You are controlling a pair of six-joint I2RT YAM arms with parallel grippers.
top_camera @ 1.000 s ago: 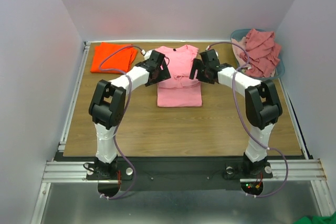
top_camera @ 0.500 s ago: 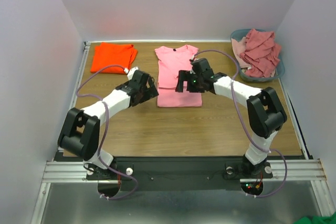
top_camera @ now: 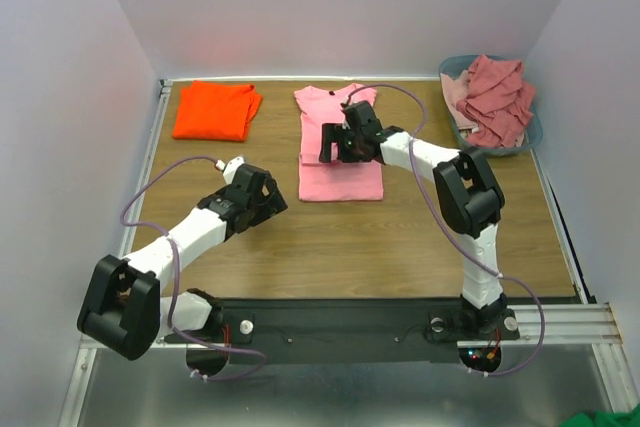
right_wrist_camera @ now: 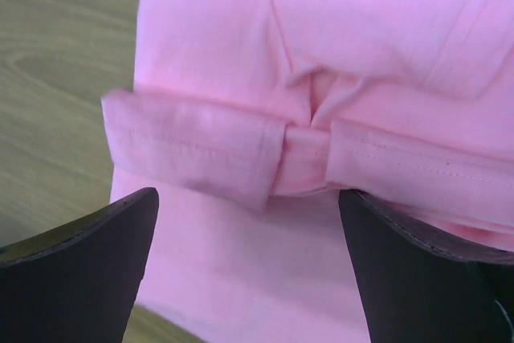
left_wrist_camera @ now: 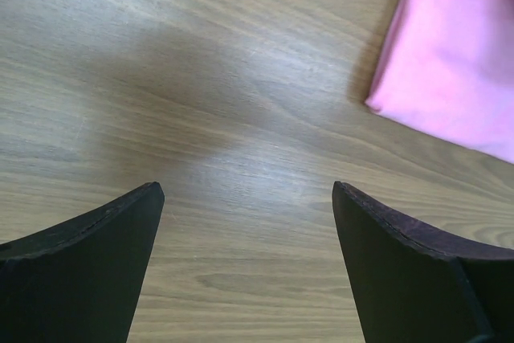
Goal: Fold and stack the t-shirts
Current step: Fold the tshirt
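Note:
A light pink t-shirt (top_camera: 340,175) lies in the middle of the table as a narrow strip, with both sleeves folded in. In the right wrist view the sleeve hems (right_wrist_camera: 241,146) meet across the shirt's middle. My right gripper (top_camera: 333,143) hovers open and empty just above the shirt (right_wrist_camera: 241,271), toward its left side. My left gripper (top_camera: 274,196) is open and empty over bare wood, left of the shirt's near left corner (left_wrist_camera: 458,62). A folded orange-red t-shirt (top_camera: 215,110) lies at the far left. Dusty rose t-shirts (top_camera: 497,95) are heaped in a tub at the far right.
The grey-blue tub (top_camera: 533,133) stands at the table's far right corner. White walls close in the table at the back and both sides. Bare wood table (top_camera: 400,237) stretches in front of the pink shirt.
My left gripper has drawn back from the shirt's left side toward the near left. My right gripper has moved left from the shirt's right edge to above it.

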